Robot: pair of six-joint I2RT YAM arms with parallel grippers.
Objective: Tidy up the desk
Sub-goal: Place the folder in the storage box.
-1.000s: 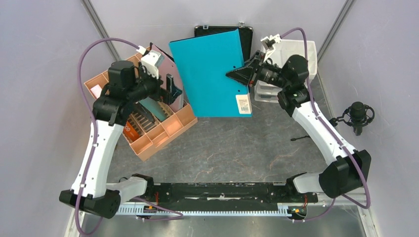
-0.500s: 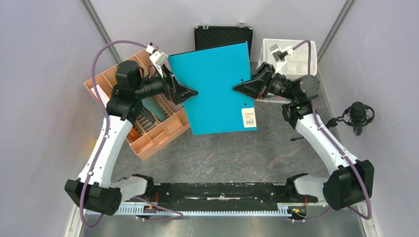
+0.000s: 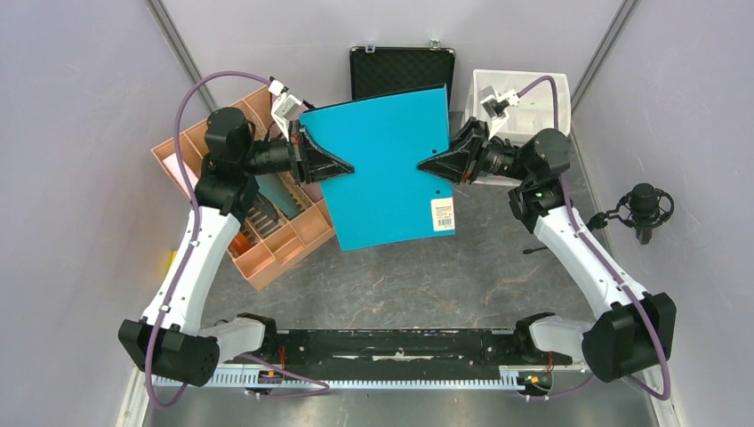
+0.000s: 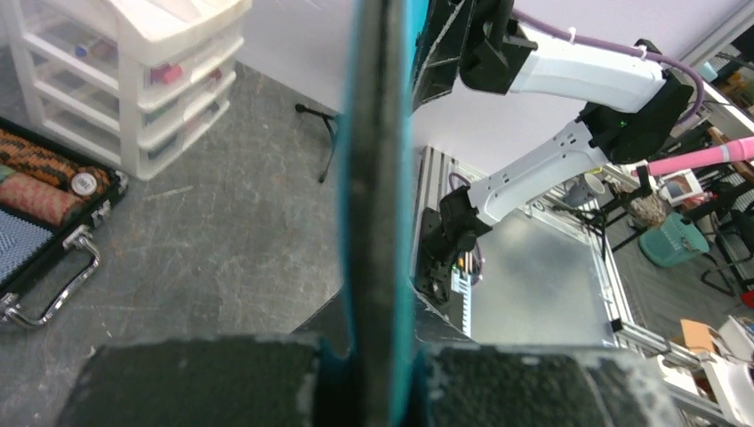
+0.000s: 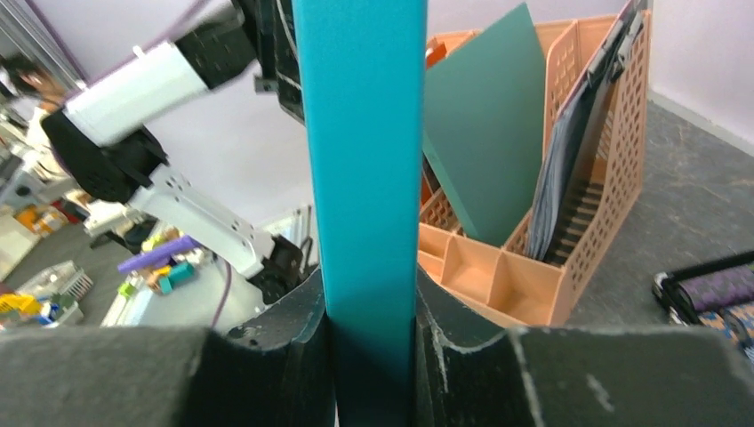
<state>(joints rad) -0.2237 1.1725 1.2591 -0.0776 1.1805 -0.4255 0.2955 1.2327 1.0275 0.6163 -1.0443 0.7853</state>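
Observation:
A teal binder (image 3: 382,169) hangs flat above the back of the desk (image 3: 400,276), held from both sides. My left gripper (image 3: 342,167) is shut on its left edge, which shows end-on as a dark strip between teal covers (image 4: 378,178) in the left wrist view, pinched between the pads there (image 4: 373,382). My right gripper (image 3: 425,165) is shut on the opposite edge. In the right wrist view that edge is the wide teal spine (image 5: 360,133), clamped between the jaws of the right gripper (image 5: 372,356). A white barcode label (image 3: 442,214) sits at the binder's near right corner.
An orange desk organizer (image 3: 284,236) with a green folder (image 5: 480,124) and files stands at the left. A black foam-lined case (image 3: 400,67) lies at the back, with a white drawer unit (image 3: 525,98) to its right. A microphone on a small stand (image 3: 642,206) is at the far right.
My left gripper swung from the organizer to the binder's left edge and closed on it. The binder came nearer and turned a little, uncovering the black case.

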